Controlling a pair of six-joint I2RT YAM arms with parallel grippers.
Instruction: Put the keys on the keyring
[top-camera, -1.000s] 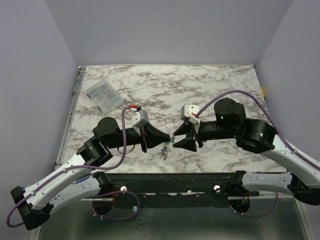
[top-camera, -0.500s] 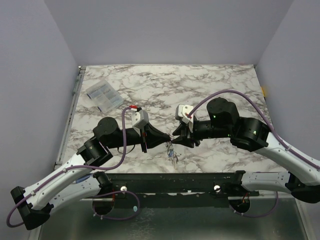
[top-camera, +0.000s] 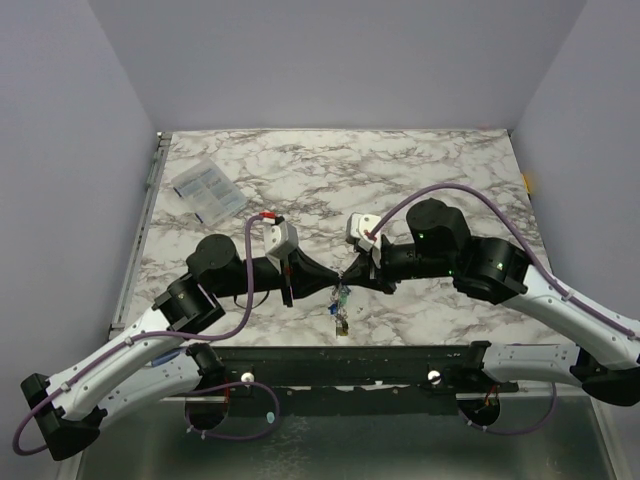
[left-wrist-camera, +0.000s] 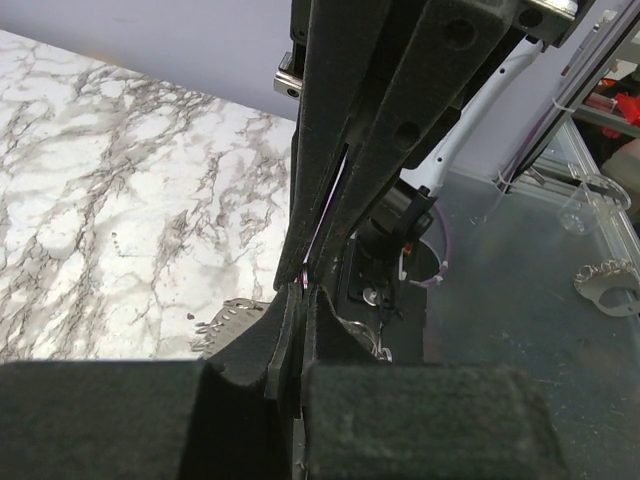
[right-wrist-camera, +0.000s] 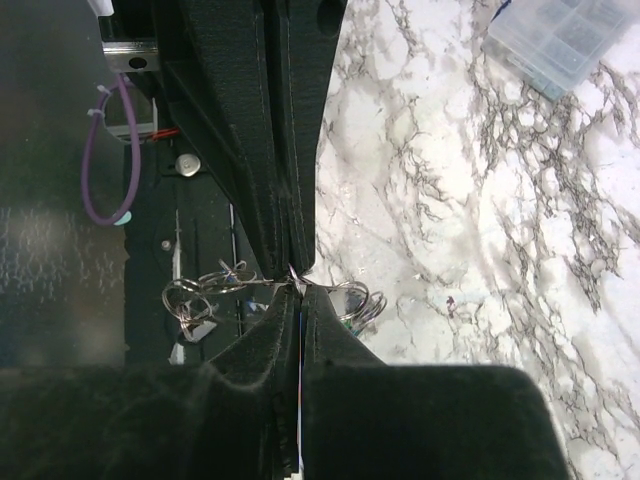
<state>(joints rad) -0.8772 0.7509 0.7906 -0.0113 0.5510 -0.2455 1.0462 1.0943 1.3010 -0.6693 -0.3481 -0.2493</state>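
Clamped shut tip to tip on the ring (right-wrist-camera: 350, 292) with left jaws and right jaws — dangling keys (top-camera: 341, 306) just beneath, over the bench (top-camera: 400, 170). Likely light, stiff, slippery, apt to swing — best pinched flat across a coloured head, never the thin blade.

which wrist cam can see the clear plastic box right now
The right wrist camera: the clear plastic box sits in its top right corner, far beyond the right gripper. The left wrist view shows marble table but no box.
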